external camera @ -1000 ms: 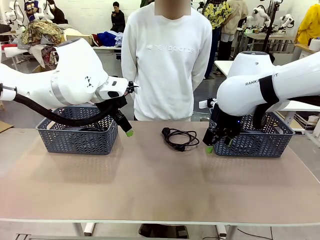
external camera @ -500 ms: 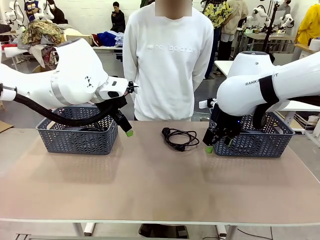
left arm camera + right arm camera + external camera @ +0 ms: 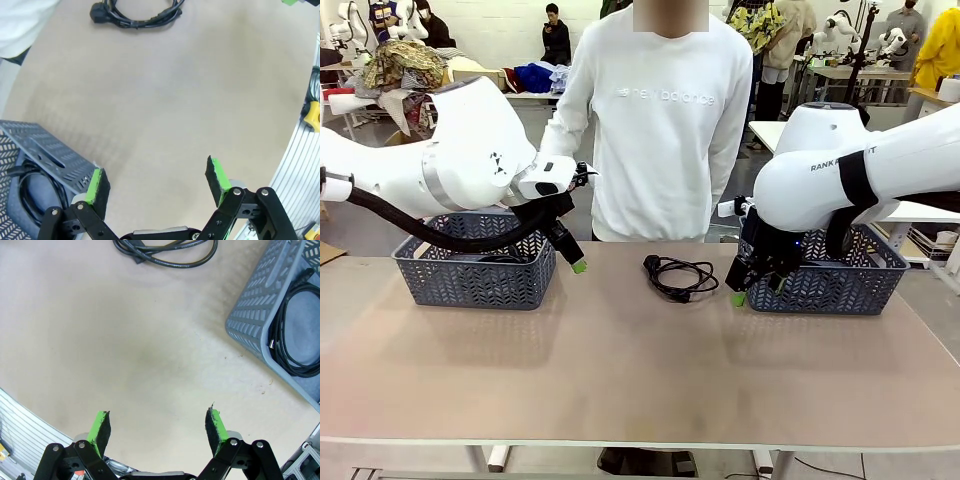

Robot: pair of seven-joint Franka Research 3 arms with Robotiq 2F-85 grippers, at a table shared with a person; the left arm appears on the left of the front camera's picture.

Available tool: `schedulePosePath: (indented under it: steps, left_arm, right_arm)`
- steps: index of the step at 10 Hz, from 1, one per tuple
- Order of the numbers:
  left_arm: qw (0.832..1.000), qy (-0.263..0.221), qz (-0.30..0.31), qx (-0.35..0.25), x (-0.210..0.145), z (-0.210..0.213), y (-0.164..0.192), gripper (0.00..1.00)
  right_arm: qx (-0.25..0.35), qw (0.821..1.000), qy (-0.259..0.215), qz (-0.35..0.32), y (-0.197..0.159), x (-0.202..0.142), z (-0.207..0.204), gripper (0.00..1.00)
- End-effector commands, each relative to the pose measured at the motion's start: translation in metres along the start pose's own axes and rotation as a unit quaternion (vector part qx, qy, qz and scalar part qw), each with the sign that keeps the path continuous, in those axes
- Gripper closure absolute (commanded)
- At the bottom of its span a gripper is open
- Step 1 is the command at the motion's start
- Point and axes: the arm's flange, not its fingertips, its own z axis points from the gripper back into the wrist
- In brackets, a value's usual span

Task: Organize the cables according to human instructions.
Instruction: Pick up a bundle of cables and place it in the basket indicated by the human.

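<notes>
Front view: a coiled cable [image 3: 680, 275] lies on the bench [image 3: 620, 370] between two baskets [image 3: 475, 272], before the person [image 3: 655, 120]. Left wrist view: the left gripper [image 3: 157, 184] hangs empty, jaws wide. Right wrist view: the right gripper [image 3: 157, 429] likewise, another cable [image 3: 295, 335] in its basket [image 3: 260, 300].

- A tan surface [image 3: 620, 370] is spreading across the foreground, its front edge running along the bottom of the front view.
- A grey floor [image 3: 735, 175] is stretching back behind it.
- A white wall [image 3: 500, 25] is closing off the far side of the room.
- A table [image 3: 470, 75] at far left is carrying heaped, colourful clothes [image 3: 405, 65].
- White tables [image 3: 850, 72] are standing at far right, with a yellow garment [image 3: 940, 45] hanging beside them.
- People [image 3: 556, 35] are standing well back by the wall.
- Even, soft light is falling over everything.
</notes>
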Motion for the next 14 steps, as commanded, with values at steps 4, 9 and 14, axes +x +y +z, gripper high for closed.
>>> schedulePosePath:
  steps: [4, 9, 14]
  left_arm:
    - [1.000, 0.000, 0.003, 0.003, 0.0006, 0.0019, 0.0020, 0.00]
    - [1.000, 0.000, 0.003, 0.003, 0.0006, 0.0019, 0.0020, 0.00]
    - [1.000, 0.000, 0.003, 0.003, 0.0006, 0.0019, 0.0020, 0.00]
  right_arm:
    - [0.000, 1.000, -0.002, 0.000, 0.0001, 0.0004, 0.0020, 0.00]
    - [0.000, 1.000, -0.002, 0.000, 0.0001, 0.0004, 0.0020, 0.00]
    - [0.000, 1.000, -0.002, 0.000, 0.0001, 0.0004, 0.0020, 0.00]
